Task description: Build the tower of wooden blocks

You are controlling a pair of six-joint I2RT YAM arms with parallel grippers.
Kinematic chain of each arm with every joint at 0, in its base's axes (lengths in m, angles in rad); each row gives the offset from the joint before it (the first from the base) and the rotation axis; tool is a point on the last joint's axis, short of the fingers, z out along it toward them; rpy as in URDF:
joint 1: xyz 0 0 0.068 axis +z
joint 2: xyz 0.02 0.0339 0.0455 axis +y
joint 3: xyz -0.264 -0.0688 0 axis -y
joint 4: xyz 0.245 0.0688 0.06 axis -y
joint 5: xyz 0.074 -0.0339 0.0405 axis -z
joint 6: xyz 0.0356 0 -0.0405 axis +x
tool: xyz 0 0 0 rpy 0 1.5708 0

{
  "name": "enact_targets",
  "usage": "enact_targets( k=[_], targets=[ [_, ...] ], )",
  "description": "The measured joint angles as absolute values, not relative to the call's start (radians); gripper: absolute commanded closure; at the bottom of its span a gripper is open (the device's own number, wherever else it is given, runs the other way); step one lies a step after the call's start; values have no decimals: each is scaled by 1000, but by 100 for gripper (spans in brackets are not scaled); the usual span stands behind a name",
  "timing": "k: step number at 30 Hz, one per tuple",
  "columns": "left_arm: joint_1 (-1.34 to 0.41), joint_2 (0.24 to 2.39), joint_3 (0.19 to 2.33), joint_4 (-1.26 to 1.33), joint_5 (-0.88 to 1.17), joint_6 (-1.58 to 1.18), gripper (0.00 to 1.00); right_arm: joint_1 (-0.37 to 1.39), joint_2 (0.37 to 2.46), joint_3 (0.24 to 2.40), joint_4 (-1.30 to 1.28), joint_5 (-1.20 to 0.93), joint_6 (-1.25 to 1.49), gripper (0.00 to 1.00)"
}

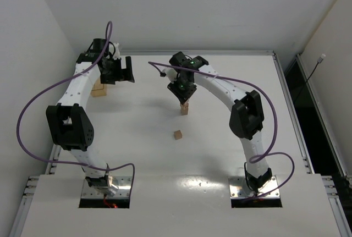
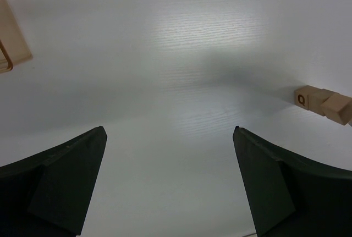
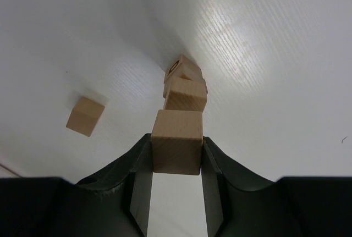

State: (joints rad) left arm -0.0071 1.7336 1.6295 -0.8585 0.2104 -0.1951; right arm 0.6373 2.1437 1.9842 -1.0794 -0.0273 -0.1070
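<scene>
**Seat that cube square before you let go**

Left side first: your left gripper [image 2: 169, 185] hangs with its fingers wide apart and nothing between them. It's out by the far-left corner of the table [image 1: 137, 154], just to the right of the tray [image 1: 99, 89]. My call is to park it there, since it's well apart from the stack and can't bump anything.

The action is on the right. Your right gripper [image 3: 176, 152] has its fingers clamped on the flanks of the held cube [image 3: 176, 137]. It's directly over the wood block tower [image 3: 186, 93], which stands about mid-table, a bit toward the far edge. From the wrist view I can't tell if the held cube already rests on the stack or sits just above it.

The cubes below look slightly twisted against each other. So I'd line the held cube up with the one right under it, not the bottom one. Come straight down with no sideways drag, open slowly, then lift straight up so a finger doesn't catch a corner. A slim stack like this probably tips at the slightest nudge.

Count, left to right:
- tray: one
- grippers: two, the left empty, the right loaded
- loose cube [image 1: 177, 134]: one, lying just nearer the near edge than the tower
- cubes in the tower: three that I can make out, the lowest showing a ring mark
- held cube: one
</scene>
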Motion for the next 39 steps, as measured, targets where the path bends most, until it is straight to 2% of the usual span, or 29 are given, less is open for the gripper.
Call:
enact_targets(
  k=[19, 26, 29, 39],
  targets=[
    [-7, 1737, 1629, -859, 210, -195, 1, 617, 2175, 1984, -1081, -46, -116, 100],
    [-7, 1737, 1629, -859, 210, -195, 1, 611, 2178, 1985, -1085, -58, -120, 86],
    [-7, 1737, 1629, -859, 210, -195, 1, 610, 2179, 1985, -1085, -61, -120, 75],
    [-7, 1737, 1629, -859, 210, -195, 1, 610, 2196, 2000, -1087, -83, -131, 74]
  ],
)
